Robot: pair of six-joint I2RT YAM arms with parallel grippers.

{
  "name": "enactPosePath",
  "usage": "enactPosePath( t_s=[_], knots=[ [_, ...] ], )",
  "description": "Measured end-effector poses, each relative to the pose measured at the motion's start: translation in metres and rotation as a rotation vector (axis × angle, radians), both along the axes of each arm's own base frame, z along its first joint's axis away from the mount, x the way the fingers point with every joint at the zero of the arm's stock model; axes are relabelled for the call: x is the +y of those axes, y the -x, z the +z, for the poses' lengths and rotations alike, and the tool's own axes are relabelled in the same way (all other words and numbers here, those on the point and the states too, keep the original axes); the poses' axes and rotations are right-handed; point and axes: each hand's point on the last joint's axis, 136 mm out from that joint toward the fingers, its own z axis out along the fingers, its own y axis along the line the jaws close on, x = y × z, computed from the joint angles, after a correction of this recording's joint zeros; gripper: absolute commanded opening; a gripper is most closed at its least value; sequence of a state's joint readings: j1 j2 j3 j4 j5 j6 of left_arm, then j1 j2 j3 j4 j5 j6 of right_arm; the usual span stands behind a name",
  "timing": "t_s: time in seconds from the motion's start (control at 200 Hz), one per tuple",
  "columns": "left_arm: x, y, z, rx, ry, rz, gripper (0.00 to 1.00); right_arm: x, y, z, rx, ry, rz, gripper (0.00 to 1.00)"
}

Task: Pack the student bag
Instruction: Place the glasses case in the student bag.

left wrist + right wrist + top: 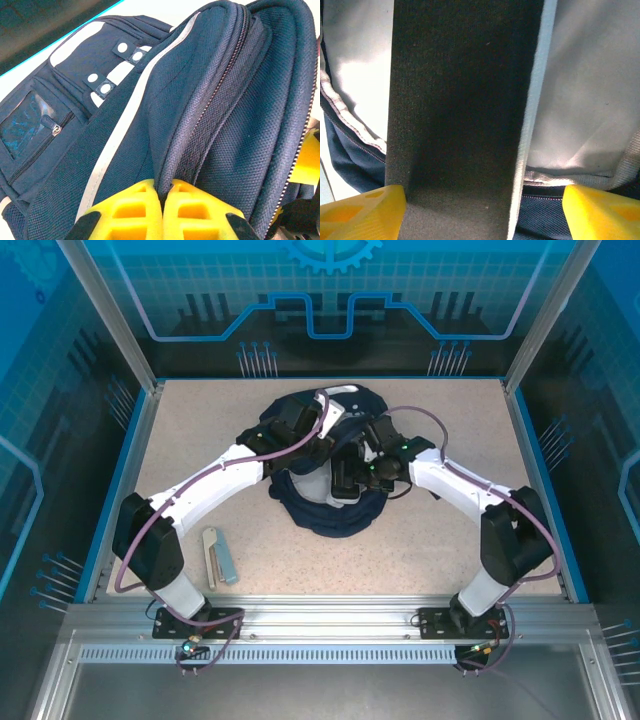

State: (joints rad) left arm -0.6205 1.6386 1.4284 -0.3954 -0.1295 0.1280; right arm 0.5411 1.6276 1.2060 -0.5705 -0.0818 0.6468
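Observation:
The student bag [330,515], dark navy with white stripes, lies in the middle of the table with its main opening spread. My left gripper [322,437] is shut on a fold of the bag's fabric beside the zipper [163,192]. My right gripper [350,475] hangs over the opening and is open [482,200]. Between its fingers stands a flat dark grey piece with a pale edge [465,100]. The left finger [365,210] touches that piece and the right finger [600,210] is apart from it. The bag's light grey lining [590,100] shows behind.
A beige strip [210,552] and a light blue flat item [228,562] lie on the table near the left arm's base. The bag's front pocket with a clear window [35,125] faces the left wrist camera. Blue walls ring the table.

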Motion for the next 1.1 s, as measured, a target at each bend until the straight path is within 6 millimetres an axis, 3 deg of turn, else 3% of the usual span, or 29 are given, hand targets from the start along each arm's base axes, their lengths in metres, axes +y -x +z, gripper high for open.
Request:
enactPosePath(
  t_s=[0.18,0.33,0.615,0.79,0.86,0.955,1.101],
  knots=[
    [0.001,0.0,-0.001,0.012,0.013,0.008,0.0,0.005,-0.003,-0.011,-0.053,-0.039,-0.008,0.74],
    [0.0,0.001,-0.001,0.019,0.021,0.009,0.0,0.013,-0.01,-0.013,-0.083,-0.103,-0.037,0.64],
    [0.002,0.0,-0.003,0.03,0.033,0.026,0.0,0.042,-0.028,0.003,-0.151,-0.256,0.004,0.53],
    [0.004,-0.002,0.001,0.029,0.054,0.044,0.0,0.059,-0.035,-0.007,-0.139,-0.324,0.04,0.45],
    [0.005,-0.001,0.0,0.031,0.061,0.052,0.0,0.064,-0.038,-0.008,-0.136,-0.353,0.045,0.46],
    [0.007,-0.001,-0.001,0.031,0.064,0.058,0.0,0.066,-0.041,-0.004,-0.141,-0.382,0.035,0.54],
    [0.007,0.0,-0.004,0.039,0.065,0.056,0.0,0.048,-0.035,0.005,-0.146,-0.418,-0.009,0.65]
  ],
)
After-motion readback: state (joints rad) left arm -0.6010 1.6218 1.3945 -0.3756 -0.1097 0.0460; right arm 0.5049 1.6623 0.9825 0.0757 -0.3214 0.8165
